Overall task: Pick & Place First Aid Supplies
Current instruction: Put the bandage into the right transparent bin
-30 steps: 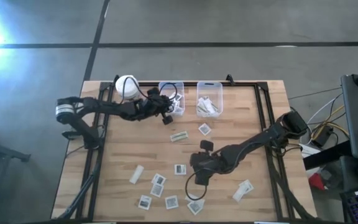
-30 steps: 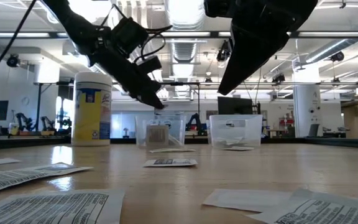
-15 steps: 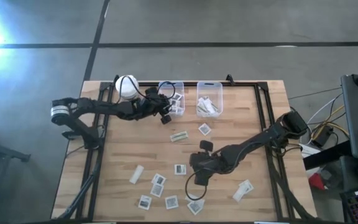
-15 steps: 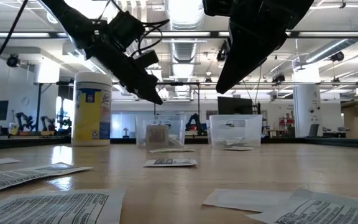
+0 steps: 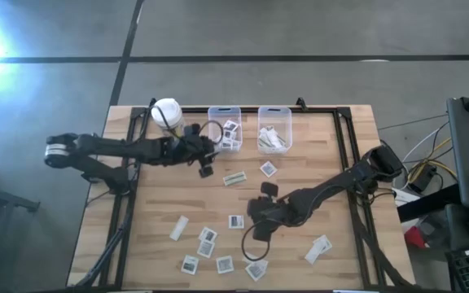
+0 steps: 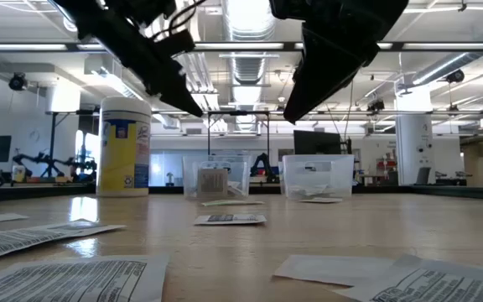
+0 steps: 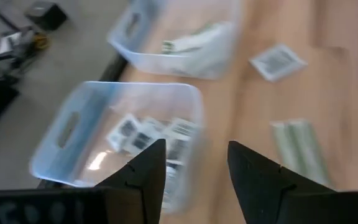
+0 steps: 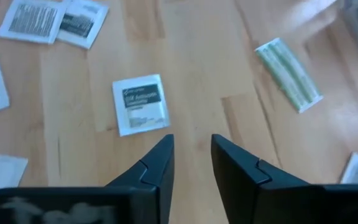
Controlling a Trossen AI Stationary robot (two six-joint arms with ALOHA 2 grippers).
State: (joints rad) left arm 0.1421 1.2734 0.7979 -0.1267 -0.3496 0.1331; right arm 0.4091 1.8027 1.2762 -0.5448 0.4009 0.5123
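Observation:
The first aid supplies are small white packets and strips. Several lie loose on the near half of the table (image 5: 218,199), among them a square packet (image 8: 140,102) and a greenish strip (image 5: 234,177). More lie in the left clear bin (image 5: 225,129) and the right clear bin (image 5: 273,129). My left gripper (image 5: 205,167) hangs open and empty above the table, just near-left of the left bin (image 7: 123,134). My right gripper (image 8: 191,149) hovers over mid-table, pointing down at the bare wood just short of the square packet (image 5: 235,221); its fingers stand a little apart with nothing between them.
A yellow container with a white lid (image 5: 167,112) stands at the far left, beside the left bin. A square packet (image 5: 268,169) lies near the right bin. A packet (image 5: 319,248) lies at the near right. A black frame (image 5: 344,155) runs along the table's sides.
My left gripper has drawn back from over the left bin toward the table's left edge and a little toward the near edge, and it has risen. The packets on the table lie as before.

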